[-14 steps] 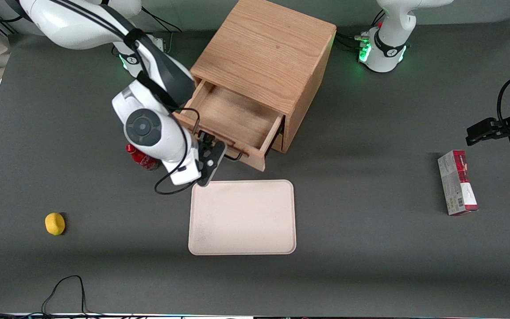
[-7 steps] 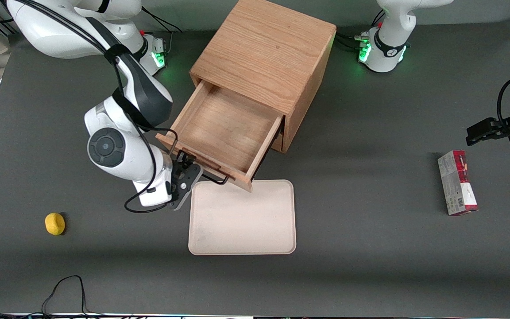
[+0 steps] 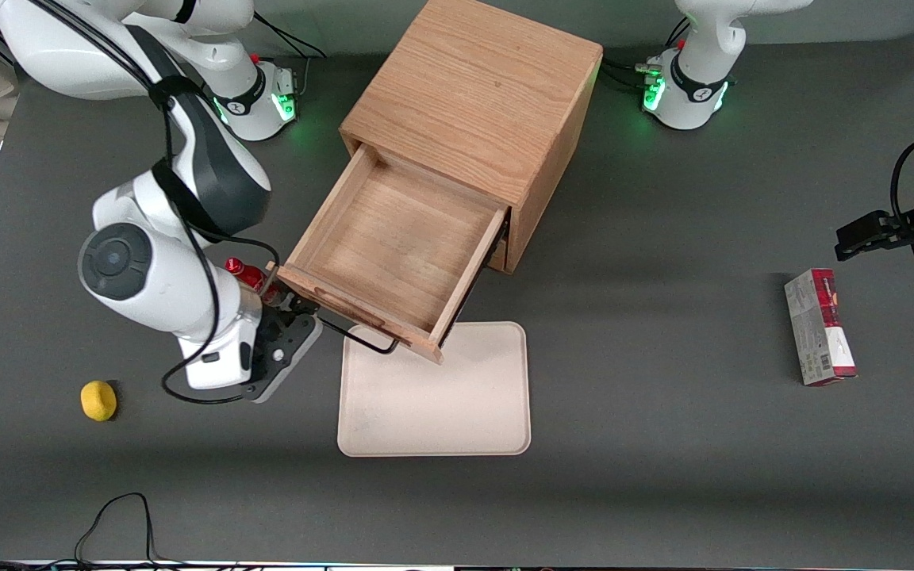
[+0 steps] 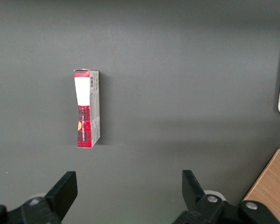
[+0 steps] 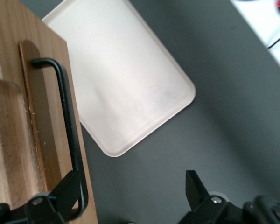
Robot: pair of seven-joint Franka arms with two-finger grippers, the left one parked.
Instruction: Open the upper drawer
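Gaping claw (image 5: pixel 130 198) holding nothing, beside thin black wire handle (image 5: pixel 67 126) of oak upper drawer (image 3: pixel 393 246).

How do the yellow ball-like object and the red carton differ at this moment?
The yellow object is small and rounded; the red carton is a long flat-sided box lying on its side. The yellow object lies toward the working arm's end, near the gripper; the carton lies toward the parked arm's end. Both rest on the table, outside the upper drawer.

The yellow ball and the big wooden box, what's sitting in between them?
In the front view, the working arm and its gripper fill that stretch between the yellow ball and the cabinet, with a red bottle peeking out beside the upper drawer.
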